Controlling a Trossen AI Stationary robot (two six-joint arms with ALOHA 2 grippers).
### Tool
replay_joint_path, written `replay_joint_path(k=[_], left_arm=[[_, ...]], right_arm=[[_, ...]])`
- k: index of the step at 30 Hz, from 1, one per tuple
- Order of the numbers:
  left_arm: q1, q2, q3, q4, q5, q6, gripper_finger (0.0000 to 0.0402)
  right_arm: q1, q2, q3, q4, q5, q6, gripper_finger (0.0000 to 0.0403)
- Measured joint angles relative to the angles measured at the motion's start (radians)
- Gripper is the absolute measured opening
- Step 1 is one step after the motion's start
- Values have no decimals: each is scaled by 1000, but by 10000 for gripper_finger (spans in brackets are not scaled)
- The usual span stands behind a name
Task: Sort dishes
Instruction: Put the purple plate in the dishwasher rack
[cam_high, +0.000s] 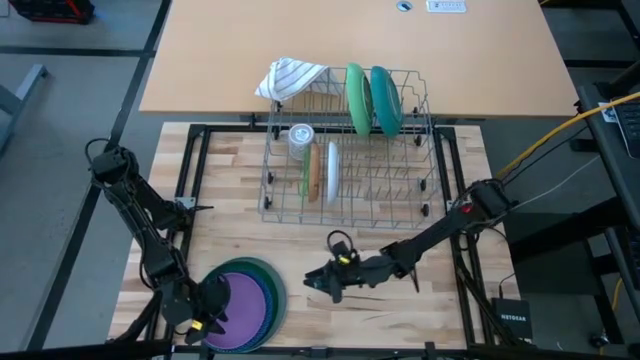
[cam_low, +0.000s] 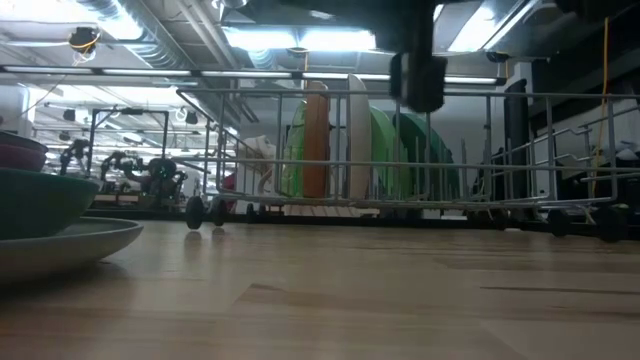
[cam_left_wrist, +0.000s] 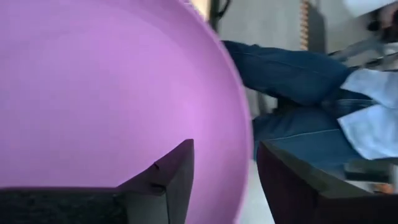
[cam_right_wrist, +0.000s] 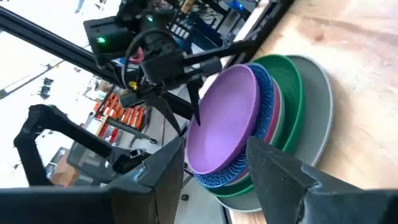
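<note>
Fingers (cam_left_wrist: 168, 177) of the left gripper (cam_high: 212, 312) straddle the rim of the purple plate (cam_high: 238, 308), one inside the dish and one outside it, with a gap showing on both sides; they look to be around the rim but not clamped on it, and I cannot tell whether they touch it. That plate tops a stack at the near left corner of the table (cam_high: 420, 320), over a blue patterned dish (cam_right_wrist: 264, 93), a pink one, a dark green plate (cam_right_wrist: 287, 106) and a wide grey-green plate (cam_right_wrist: 317, 124) at the bottom.

Judging by this, the step in hand is taking the top plate off the stack. Next the fingers need to pinch the rim firmly, then lift the plate clear without dragging those beneath, and carry it toward the wire rack (cam_high: 350, 200) at the back of the table, where green and teal plates (cam_high: 370, 100) stand upright beside a tan and a white one.

Near the table's middle, the right gripper (cam_high: 322, 282) hangs partly open and empty, pointed at the stack.
</note>
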Motion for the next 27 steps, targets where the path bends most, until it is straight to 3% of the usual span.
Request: replay_joint_path(k=[4, 9, 22, 27], left_arm=[[0, 0, 0, -67, 10, 0, 144], [0, 0, 0, -111, 11, 34, 128], [1, 0, 0, -111, 10, 86, 115], [1, 0, 0, -111, 10, 86, 115]], right_arm=[[-1, 68, 70, -33, 5, 2, 179], [-1, 160, 184, -144, 110, 2, 179], [-2, 321, 590, -838, 135, -10, 179], [-2, 328, 621, -922, 160, -35, 179]])
